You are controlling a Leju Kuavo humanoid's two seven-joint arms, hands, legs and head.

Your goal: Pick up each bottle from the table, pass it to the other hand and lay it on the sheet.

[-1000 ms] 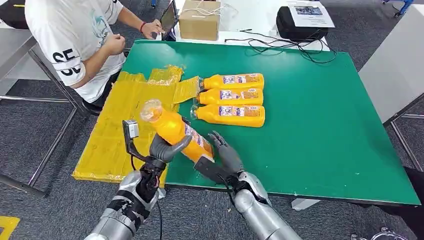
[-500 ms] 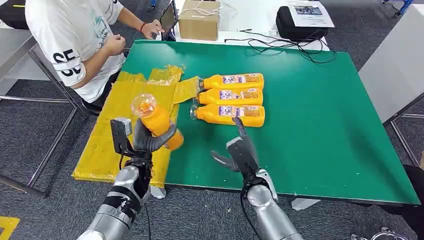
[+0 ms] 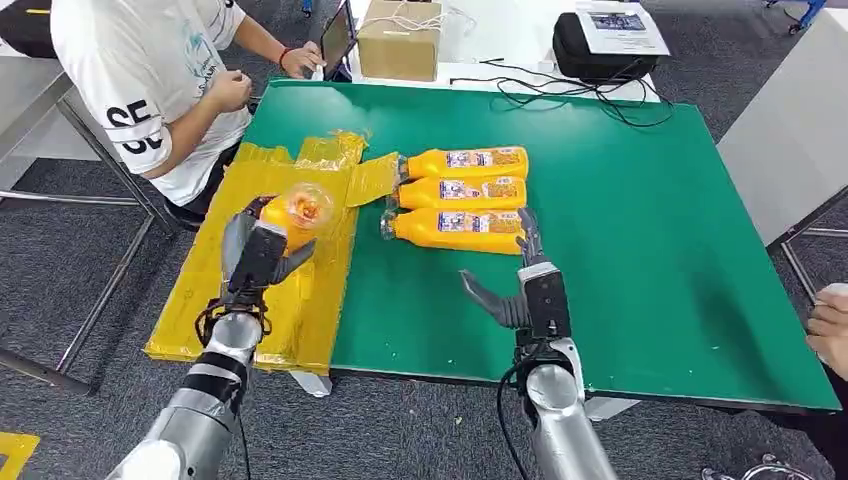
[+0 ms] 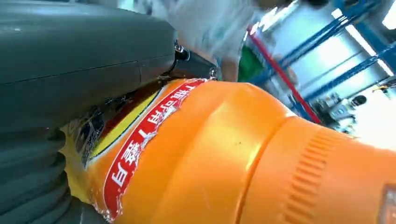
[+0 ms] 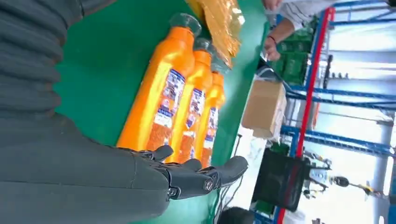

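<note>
My left hand (image 3: 255, 255) grips an orange bottle (image 3: 298, 211) above the yellow sheet (image 3: 240, 290), its clear cap pointing up toward the camera. The left wrist view is close on that bottle (image 4: 243, 158) with its red label, pressed against the hand (image 4: 70, 70). Three more orange bottles (image 3: 462, 196) lie side by side on the green table (image 3: 650, 250), caps toward the sheet. My right hand (image 3: 525, 290) is open with fingers spread, just in front of the nearest bottle (image 3: 458, 229). The right wrist view has the three bottles (image 5: 180, 100) beyond the open hand (image 5: 140, 177).
A person in a white shirt (image 3: 150, 70) sits at the far left corner of the table. A cardboard box (image 3: 400, 40), a black bag (image 3: 600, 45) and cables (image 3: 560, 90) lie beyond the far edge. Another person's hand (image 3: 828, 320) is at the right edge.
My right hand moved right and forward, open near the row of bottles. My left hand carried the bottle left over the yellow sheet.
</note>
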